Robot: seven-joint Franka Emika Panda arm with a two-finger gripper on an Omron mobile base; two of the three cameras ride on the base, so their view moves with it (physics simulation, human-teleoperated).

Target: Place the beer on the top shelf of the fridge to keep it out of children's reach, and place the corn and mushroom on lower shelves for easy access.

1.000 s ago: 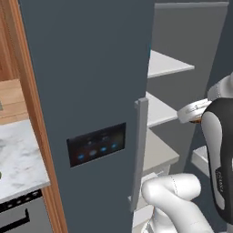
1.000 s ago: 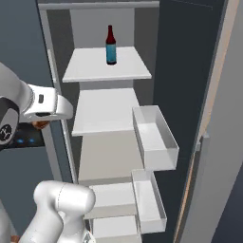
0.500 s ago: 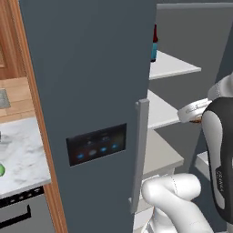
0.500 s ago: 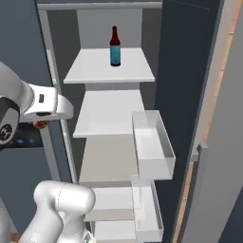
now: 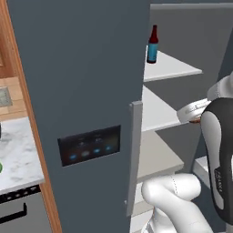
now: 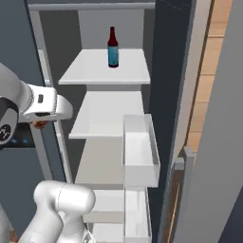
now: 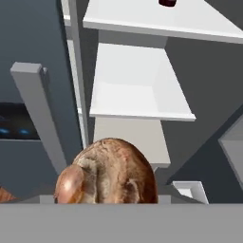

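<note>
The mushroom [image 7: 107, 173], a brown ball with a paler patch, sits right at the bottom of the hand view, and my gripper [image 6: 42, 124] is shut on it; its fingertips are hidden behind it. The hand hangs in front of the open fridge [image 5: 82, 91], left of the middle shelves. The beer [image 6: 113, 47], a dark bottle with a blue label, stands upright on the top shelf [image 6: 90, 73]. The lower shelves [image 6: 109, 118] below it are bare. A bright green sliver [image 5: 1, 167] lies on the counter at the left edge; too little shows to name it.
The closed door's handle [image 5: 134, 154] and blue-lit panel [image 5: 88, 145] stand left of the hand. White door bins [image 6: 140, 152] hang on the right-hand door. A marble counter [image 5: 18, 159] and wooden cabinets lie to the left.
The whole picture has shifted in both base views, so the camera has moved; the beer and top shelf now show lower and larger. The hand stays in place with the mushroom.
</note>
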